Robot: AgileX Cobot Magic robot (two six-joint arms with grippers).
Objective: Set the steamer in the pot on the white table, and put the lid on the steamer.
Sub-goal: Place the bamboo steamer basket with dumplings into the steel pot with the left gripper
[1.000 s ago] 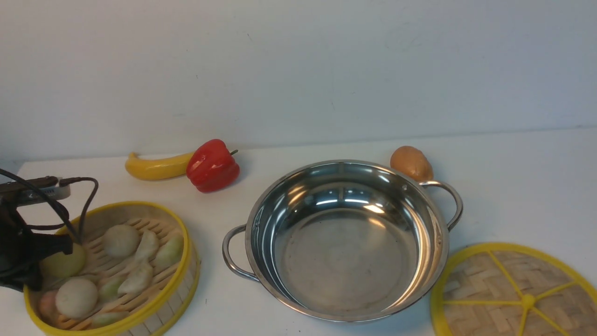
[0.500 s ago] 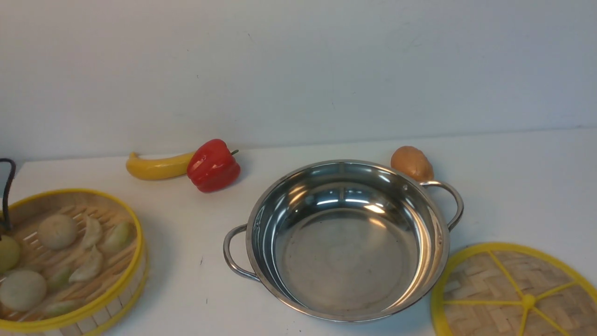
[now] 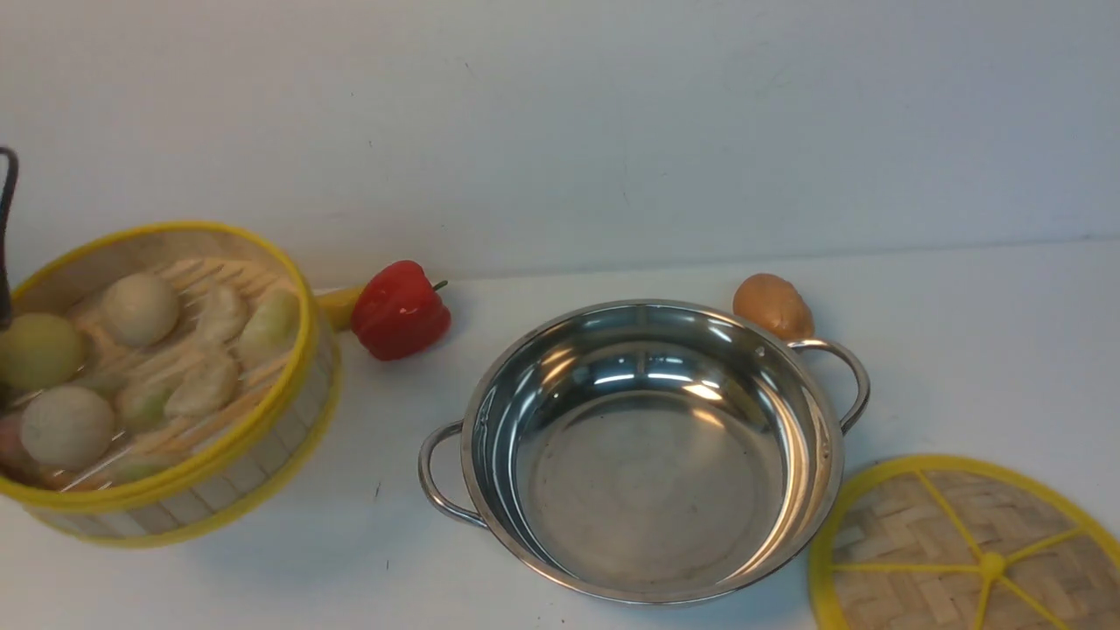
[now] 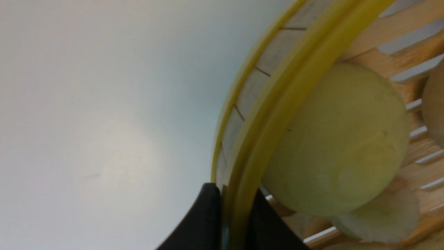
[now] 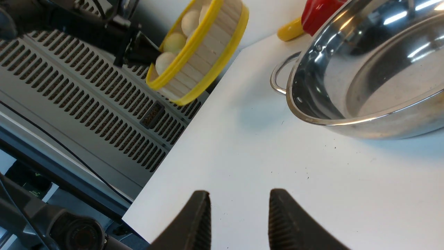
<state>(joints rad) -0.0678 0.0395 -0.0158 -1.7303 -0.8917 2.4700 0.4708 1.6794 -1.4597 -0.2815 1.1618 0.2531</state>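
The steamer (image 3: 219, 477), a bamboo basket with a yellow rim and pale buns, hangs tilted above the white table (image 3: 962, 350) at the far left. My left gripper (image 4: 233, 208) is shut on its rim (image 4: 295, 86), one black finger on each side; the right wrist view shows that grip (image 5: 147, 52) on the raised steamer (image 5: 204, 59). The shiny pot (image 3: 647, 490) stands empty in the middle, to the right of the steamer. The woven lid (image 3: 962, 551) lies flat at the front right. My right gripper (image 5: 239, 208) is open over bare table, short of the pot (image 5: 364, 80).
A red pepper (image 3: 398, 311) lies behind the pot's left side, with a banana (image 3: 337, 306) mostly hidden behind the steamer. A potato (image 3: 772, 306) sits by the pot's far handle. Past the table's left edge stands a grey vented panel (image 5: 86, 97).
The steamer slid left, then rose off the table in my left gripper; it now hangs higher and tilted, covering most of the banana. Pot, lid and right gripper have not moved.
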